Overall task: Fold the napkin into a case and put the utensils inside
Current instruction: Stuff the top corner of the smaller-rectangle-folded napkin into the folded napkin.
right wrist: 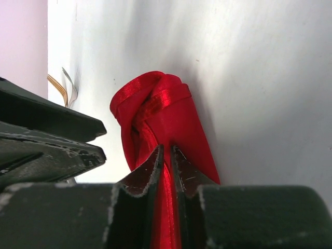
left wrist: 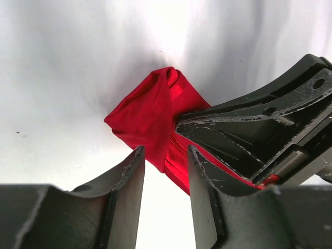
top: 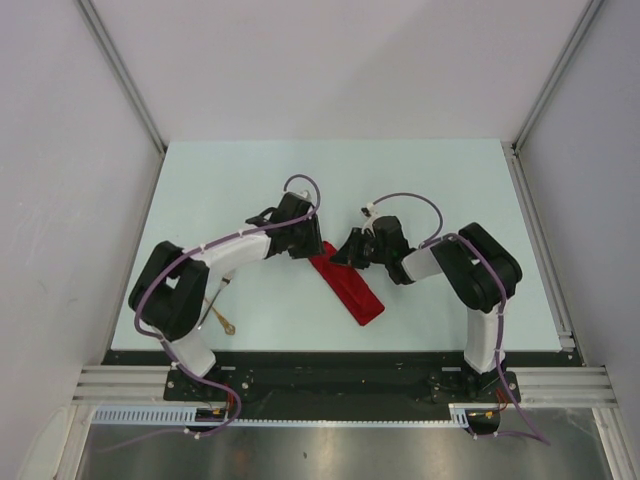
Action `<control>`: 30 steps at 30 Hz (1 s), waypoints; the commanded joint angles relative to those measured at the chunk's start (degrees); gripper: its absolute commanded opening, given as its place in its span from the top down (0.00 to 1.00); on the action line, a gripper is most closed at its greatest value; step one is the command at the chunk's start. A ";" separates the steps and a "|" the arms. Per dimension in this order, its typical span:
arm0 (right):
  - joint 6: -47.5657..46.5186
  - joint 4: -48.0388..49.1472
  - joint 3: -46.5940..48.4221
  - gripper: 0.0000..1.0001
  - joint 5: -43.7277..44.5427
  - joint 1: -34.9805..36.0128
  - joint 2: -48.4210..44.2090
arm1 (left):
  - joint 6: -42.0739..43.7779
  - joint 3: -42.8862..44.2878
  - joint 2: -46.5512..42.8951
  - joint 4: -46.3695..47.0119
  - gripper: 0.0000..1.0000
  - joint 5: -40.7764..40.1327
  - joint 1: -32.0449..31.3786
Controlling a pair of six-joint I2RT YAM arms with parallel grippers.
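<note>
The red napkin point(top: 350, 288) lies on the table as a long narrow folded strip, running from the middle toward the near right. Its far end is bunched and lifted point(right wrist: 158, 104). My right gripper point(right wrist: 167, 151) is shut on that end, with cloth pinched between the fingertips. From the left, my left gripper point(left wrist: 166, 158) stands open just short of the same end point(left wrist: 148, 111), and the cloth edge reaches the gap without being pinched. The gold utensils point(top: 222, 318) lie near the front left, partly under the left arm, and show faintly in the right wrist view point(right wrist: 61, 87).
In the top view the two grippers point(top: 308, 243) point(top: 346, 250) nearly meet at the table's middle. The right gripper's black body point(left wrist: 259, 129) fills the right of the left wrist view. White walls stand close on both sides of the pale table point(top: 420, 180).
</note>
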 commanded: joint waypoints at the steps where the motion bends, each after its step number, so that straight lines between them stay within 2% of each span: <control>1: -1.01 0.56 2.41 0.87 -0.39 0.14 0.76 | 1.59 3.56 0.32 -1.74 0.58 -1.73 0.23; 8: -0.49 0.03 4.78 0.87 -0.65 0.75 2.86 | 1.77 5.85 4.37 -2.19 0.64 -0.24 0.23; 13: 0.57 0.73 7.24 0.88 0.23 2.94 6.38 | 1.68 7.17 7.35 -2.02 0.76 -0.85 0.14; 17: 2.32 3.54 8.30 0.89 -0.29 4.35 8.23 | 0.98 5.77 6.57 0.62 0.78 -0.76 0.23; 23: -0.22 -0.49 4.53 0.85 -0.38 1.64 1.12 | 0.80 2.52 2.97 2.99 0.77 -0.94 0.49; 30: -6.63 -13.41 1.98 0.68 -0.21 -0.56 -10.39 | -0.08 0.67 -1.96 3.70 0.75 0.99 0.76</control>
